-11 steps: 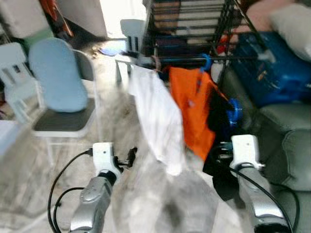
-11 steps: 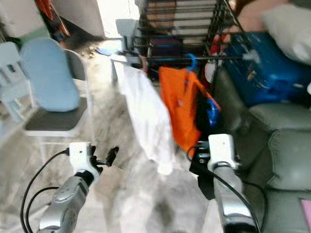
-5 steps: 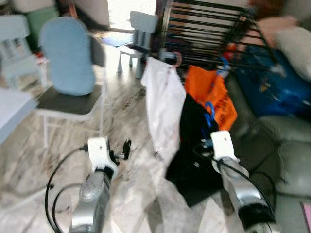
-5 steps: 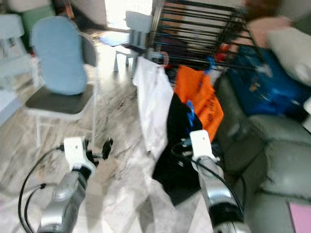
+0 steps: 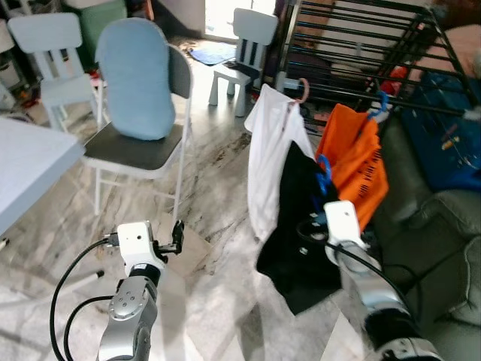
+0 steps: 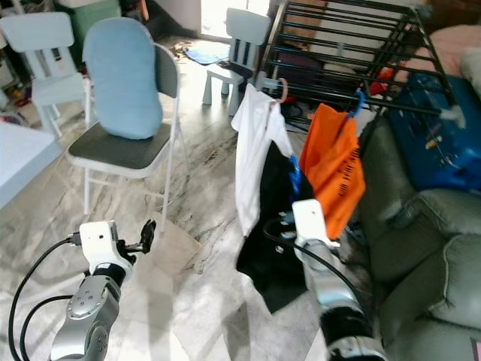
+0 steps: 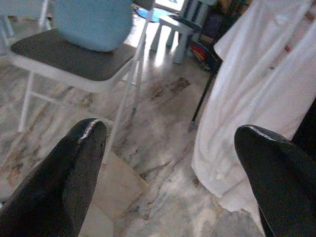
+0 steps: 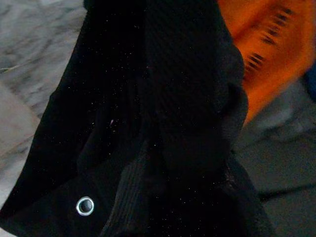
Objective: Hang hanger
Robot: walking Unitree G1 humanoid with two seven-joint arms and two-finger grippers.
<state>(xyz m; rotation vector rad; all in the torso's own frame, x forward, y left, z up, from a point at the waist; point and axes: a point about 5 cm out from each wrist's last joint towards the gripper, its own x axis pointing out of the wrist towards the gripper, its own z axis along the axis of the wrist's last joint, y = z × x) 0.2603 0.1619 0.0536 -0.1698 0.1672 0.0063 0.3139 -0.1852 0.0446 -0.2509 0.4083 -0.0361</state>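
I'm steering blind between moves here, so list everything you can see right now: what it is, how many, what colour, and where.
Drying rack: one, black, ahead on the right.
White shirt: one, hanging from the rack on a pink hanger.
Orange garment: one, hanging right of the shirt on a blue hanger.
Black garment: one, on a blue hanger, at the right gripper.
Folding chair: one, white frame, dark seat, ahead on the left, pale blue cushion against its back.
Small chairs: two, pale, farther back.
Table: one, white, far left.
Sofa: one, grey, far right.
Left gripper: jaws open, holding nothing.
Right gripper: against the black garment.
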